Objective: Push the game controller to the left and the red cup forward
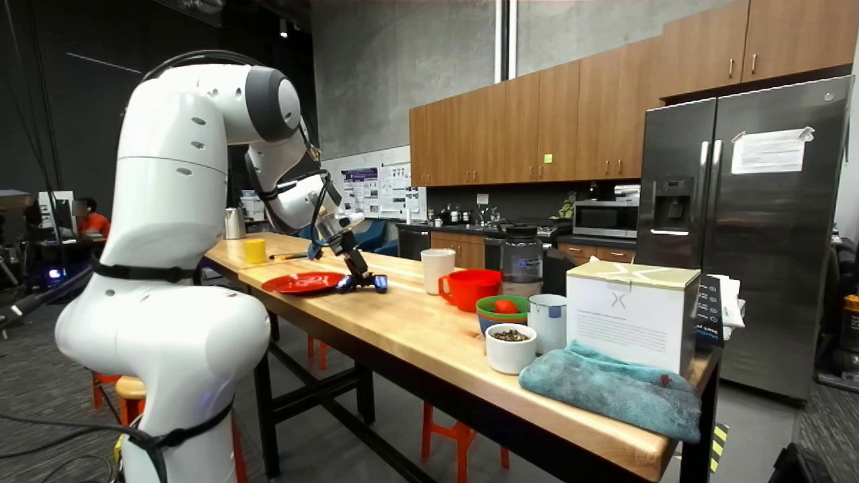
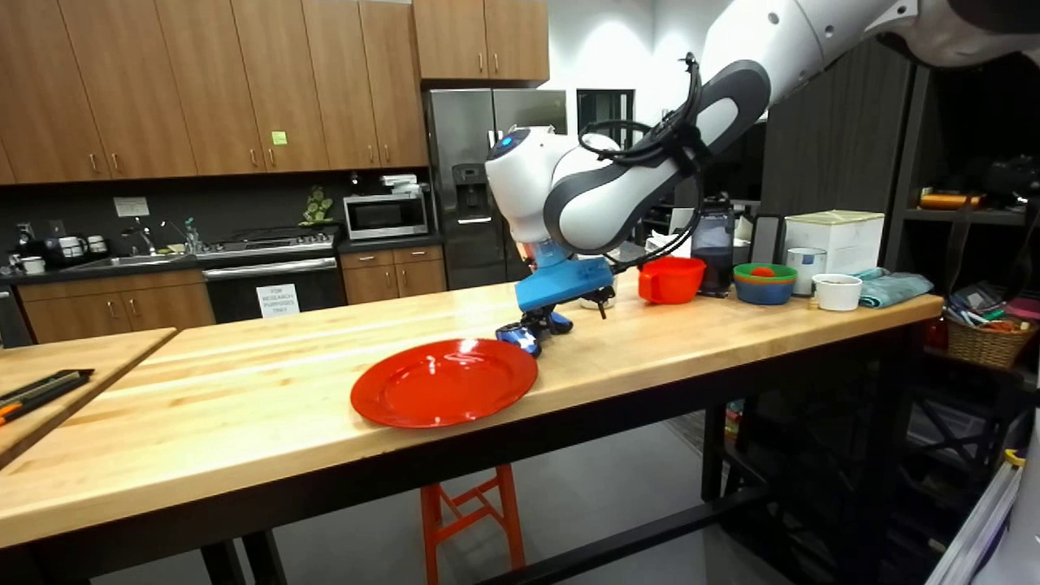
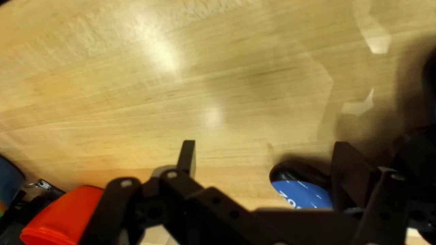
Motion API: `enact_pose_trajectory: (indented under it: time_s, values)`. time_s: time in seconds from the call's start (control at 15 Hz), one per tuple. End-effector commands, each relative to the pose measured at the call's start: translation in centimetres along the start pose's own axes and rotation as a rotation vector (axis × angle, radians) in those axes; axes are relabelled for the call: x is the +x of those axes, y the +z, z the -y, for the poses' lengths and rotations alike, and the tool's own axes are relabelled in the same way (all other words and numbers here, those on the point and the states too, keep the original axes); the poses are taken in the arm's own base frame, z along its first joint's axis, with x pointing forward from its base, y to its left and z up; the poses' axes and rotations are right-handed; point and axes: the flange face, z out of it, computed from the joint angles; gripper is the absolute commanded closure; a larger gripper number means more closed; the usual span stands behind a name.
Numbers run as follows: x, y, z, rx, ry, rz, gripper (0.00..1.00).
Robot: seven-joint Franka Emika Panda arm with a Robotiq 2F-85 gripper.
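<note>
The game controller, black with blue faces, lies on the table under my gripper. Its blue grip shows in the exterior views and in the wrist view. My gripper is open in the wrist view. One controller grip lies between its fingers, and the right finger covers the controller's middle. The gripper also shows low over the controller in both exterior views. The red cup, wide with a handle, stands apart from the gripper in both exterior views and at the wrist view's lower left.
A red plate lies right beside the controller near the table edge. A white cup and a dark bottle stand by the red cup. Nested bowls, a white bowl, a mug, a box and a towel follow.
</note>
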Motion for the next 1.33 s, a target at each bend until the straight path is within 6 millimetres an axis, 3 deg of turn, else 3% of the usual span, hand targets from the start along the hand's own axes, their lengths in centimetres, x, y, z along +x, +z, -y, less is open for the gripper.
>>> enact_pose_trajectory:
  time_s: [0.0, 0.4, 0.73, 0.8, 1.27]
  values:
    - [1.3, 1.2, 1.2, -0.013, 0.08, -0.072, 0.0]
    - [2.2, 2.5, 2.8, -0.017, 0.154, -0.15, 0.0]
    - [4.1, 2.1, -0.2, -0.066, 0.152, -0.158, 0.0]
    - [3.2, 2.0, 1.5, -0.038, 0.152, -0.141, 0.0]
    - [4.0, 2.6, 0.8, -0.059, 0.161, -0.139, 0.0]
